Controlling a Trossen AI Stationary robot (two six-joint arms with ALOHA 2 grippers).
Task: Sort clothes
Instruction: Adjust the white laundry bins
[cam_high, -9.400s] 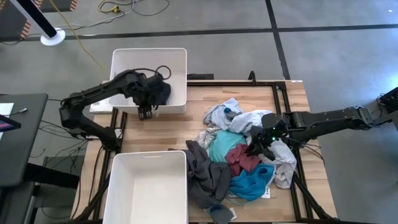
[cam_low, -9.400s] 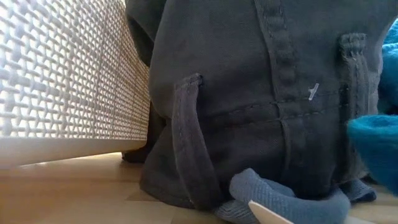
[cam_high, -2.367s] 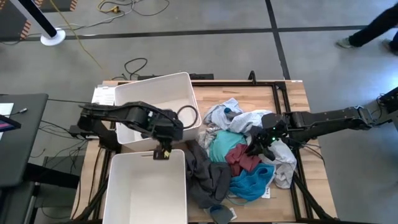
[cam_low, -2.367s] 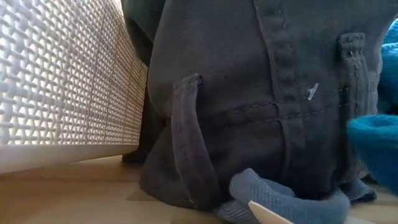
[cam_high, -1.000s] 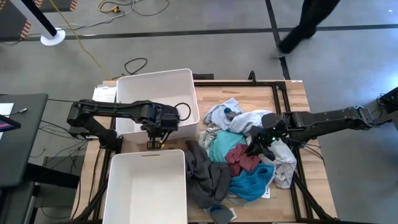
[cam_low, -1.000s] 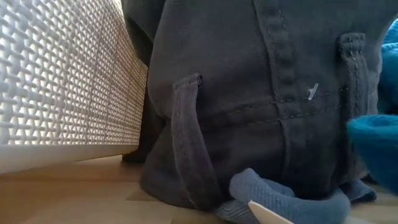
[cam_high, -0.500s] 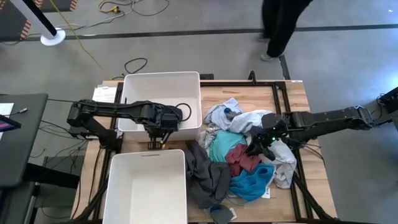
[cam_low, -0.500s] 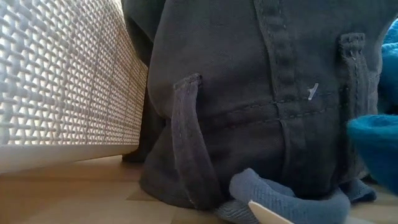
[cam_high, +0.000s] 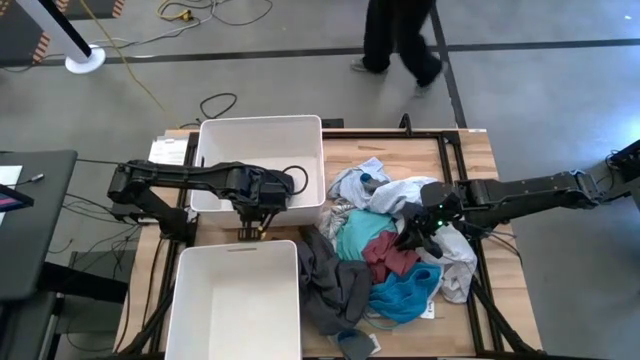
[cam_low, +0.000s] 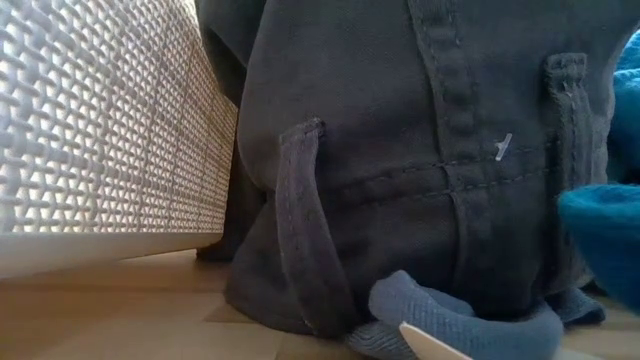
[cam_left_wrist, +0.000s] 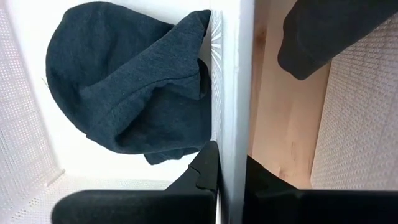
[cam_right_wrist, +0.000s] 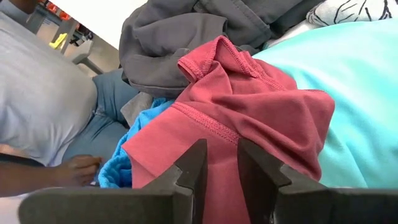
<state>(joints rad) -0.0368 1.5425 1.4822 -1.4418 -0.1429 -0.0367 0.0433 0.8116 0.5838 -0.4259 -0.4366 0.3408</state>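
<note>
The left tool (cam_high: 252, 228) was clamped on the far bin's rim (cam_left_wrist: 231, 93), seemingly repositioning it; the right tool (cam_right_wrist: 216, 163), slightly apart, hovered over the maroon garment (cam_right_wrist: 249, 118), at the worktop's three o'clock, likely the next pick

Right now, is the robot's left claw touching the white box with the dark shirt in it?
Touching. In the left wrist view, the left gripper is shut on the white bin's wall, one finger on each side. The dark garment lies inside.

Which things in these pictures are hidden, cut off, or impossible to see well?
- Low view: dark grey trousers fill the frame and hide both arms.
- High view: the left gripper is too small to read; its arm covers the far white plastic bin, hiding the navy garment.
- Right wrist view: the maroon shirt hides clothes beneath.
</note>
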